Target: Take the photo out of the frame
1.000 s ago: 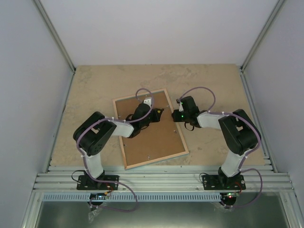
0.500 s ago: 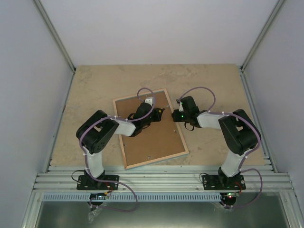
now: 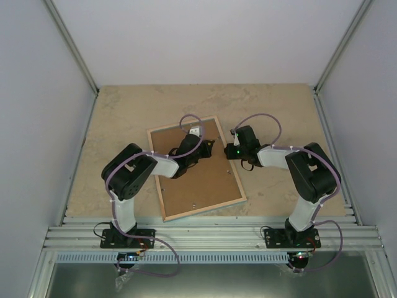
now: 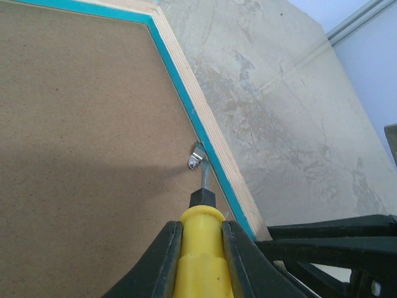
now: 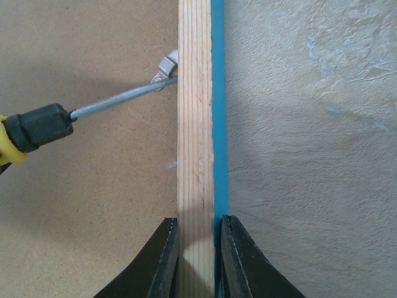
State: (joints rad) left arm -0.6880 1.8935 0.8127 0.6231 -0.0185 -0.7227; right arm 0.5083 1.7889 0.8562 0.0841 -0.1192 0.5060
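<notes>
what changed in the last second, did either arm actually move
The left arm's elbow edged slightly right, toward the frame. Otherwise unchanged: left gripper still holds the screwdriver with its tip at the clip, right gripper still clamps the frame's rim, frame unmoved.

You have the thin turquoise-blue rectangular picture frame [image 3: 205,210], pale wood rim showing, lying flat, back up, skewed. The photo is hidden.

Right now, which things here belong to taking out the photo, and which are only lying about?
Job: frame, backing board, clip, screwdriver in left gripper, right gripper on frame rim; photo hidden.
Not job: table, walls.
</notes>
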